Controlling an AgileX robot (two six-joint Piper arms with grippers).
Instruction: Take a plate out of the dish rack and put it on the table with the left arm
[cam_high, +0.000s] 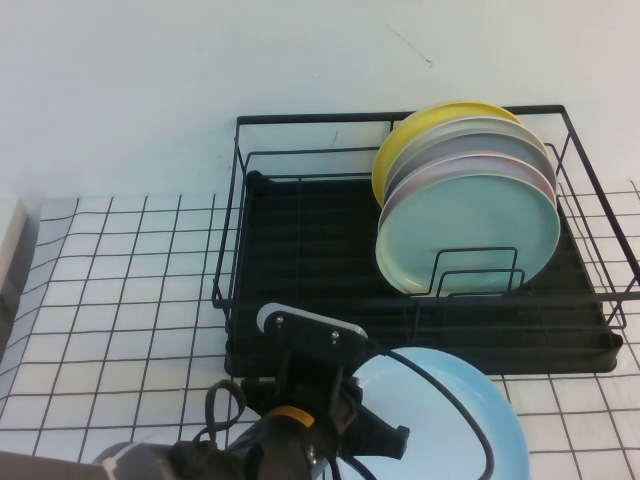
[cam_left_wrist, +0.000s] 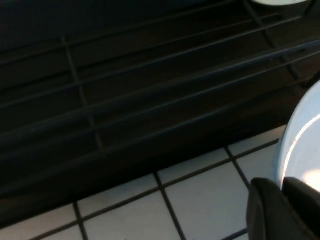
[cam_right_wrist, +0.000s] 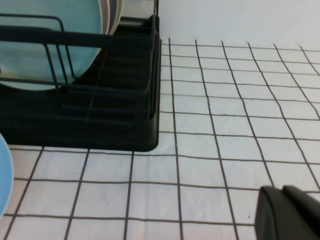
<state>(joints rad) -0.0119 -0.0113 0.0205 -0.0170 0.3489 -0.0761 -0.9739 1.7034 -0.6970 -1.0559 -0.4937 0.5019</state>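
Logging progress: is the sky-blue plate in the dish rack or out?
Out: the plate is held just over the table before the dish rack, left claw at its rim.

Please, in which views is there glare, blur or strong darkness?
High view: even light, sharp, the left gripper at the plate. Left wrist view: the dish rack is very dark and soft, and the plate's rim glares white. Right wrist view: bright and clear, the right gripper blurred above the table.
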